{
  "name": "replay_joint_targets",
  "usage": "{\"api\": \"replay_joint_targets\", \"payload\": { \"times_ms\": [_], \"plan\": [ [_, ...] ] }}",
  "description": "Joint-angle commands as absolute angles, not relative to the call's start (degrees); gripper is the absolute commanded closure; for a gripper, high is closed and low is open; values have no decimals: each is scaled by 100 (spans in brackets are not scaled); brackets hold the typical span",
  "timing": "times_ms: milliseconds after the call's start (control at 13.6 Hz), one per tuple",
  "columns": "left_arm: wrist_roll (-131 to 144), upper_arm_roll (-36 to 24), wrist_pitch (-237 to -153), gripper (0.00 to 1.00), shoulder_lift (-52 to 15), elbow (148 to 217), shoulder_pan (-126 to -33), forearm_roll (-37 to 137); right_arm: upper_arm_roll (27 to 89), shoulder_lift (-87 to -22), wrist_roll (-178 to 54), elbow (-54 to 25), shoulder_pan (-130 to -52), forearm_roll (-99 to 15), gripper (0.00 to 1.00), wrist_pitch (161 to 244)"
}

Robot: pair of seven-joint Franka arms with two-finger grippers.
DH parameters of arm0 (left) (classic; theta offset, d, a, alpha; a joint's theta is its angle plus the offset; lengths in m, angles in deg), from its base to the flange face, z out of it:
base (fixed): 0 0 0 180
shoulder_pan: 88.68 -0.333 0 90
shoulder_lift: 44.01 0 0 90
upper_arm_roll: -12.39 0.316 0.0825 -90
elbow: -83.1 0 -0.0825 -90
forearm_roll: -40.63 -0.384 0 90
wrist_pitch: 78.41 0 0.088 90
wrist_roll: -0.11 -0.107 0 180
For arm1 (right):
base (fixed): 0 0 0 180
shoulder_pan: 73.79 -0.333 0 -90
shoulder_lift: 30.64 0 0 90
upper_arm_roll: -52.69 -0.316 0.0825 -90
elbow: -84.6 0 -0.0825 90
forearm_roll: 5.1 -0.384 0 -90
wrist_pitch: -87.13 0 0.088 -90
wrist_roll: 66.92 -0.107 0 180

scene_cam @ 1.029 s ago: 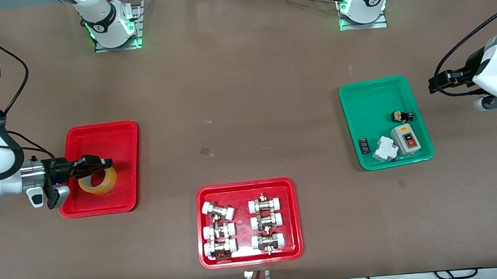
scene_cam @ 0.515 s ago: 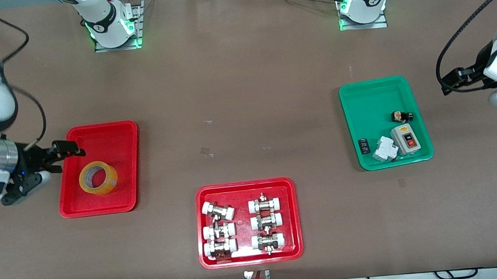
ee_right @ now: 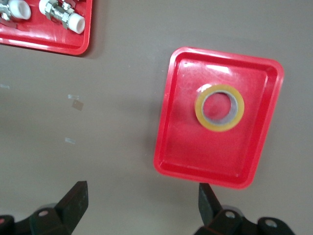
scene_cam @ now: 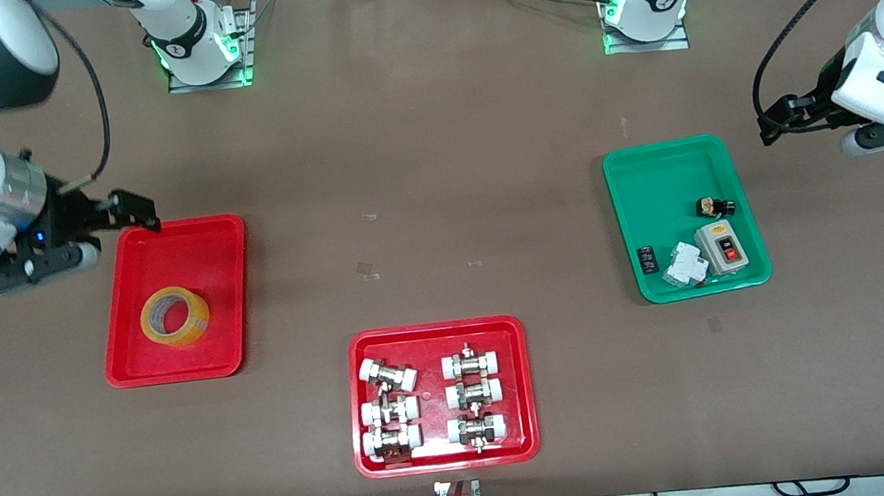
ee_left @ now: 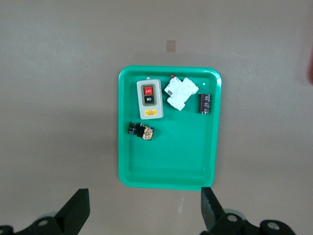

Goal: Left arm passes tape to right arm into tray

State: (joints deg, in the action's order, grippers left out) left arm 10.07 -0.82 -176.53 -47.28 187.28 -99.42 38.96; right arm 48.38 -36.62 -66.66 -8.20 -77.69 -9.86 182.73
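A: Front view. Where is the tape (scene_cam: pixel 174 317)?
B: It lies flat in the tray (scene_cam: pixel 217 248), hole upward, nearer the front camera than the tray's middle. The right gripper (scene_cam: pixel 123 213) hangs empty, fingers apart, over the tray's corner at the right arm's end.

A: Left wrist view?
B: The left gripper (ee_left: pixel 142 214), fingers spread, holds nothing; that arm waits above the green tray (ee_left: pixel 168 174).

A: Right wrist view. How would the roll handle?
B: Probably light, stiff and smooth-sided. Its axis stands vertical, so 1 finger inside the core and 1 outside should hold the wall.
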Motion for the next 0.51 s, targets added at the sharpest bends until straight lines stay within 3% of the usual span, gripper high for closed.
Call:
{"api": "replay_joint_targets", "payload": {
  "times_ms": [0, 221, 441],
  "plan": [
    [714, -10, -17798, 0, -4972, 18866, -9931, 4124, 4847, -3109, -7070, -1137, -7783, -810, 0, 18109],
    [697, 9, -17790, 0, -4989, 18874, -10089, 4327, 4847, -2652, -7193, -1611, -7774, -538, 0, 18231],
    [697, -123, -17807, 0, -5025, 18865, -10028, 4318, 4882, -2702, -7158, -1333, -7687, -528, 0, 18083]
  ]
}}
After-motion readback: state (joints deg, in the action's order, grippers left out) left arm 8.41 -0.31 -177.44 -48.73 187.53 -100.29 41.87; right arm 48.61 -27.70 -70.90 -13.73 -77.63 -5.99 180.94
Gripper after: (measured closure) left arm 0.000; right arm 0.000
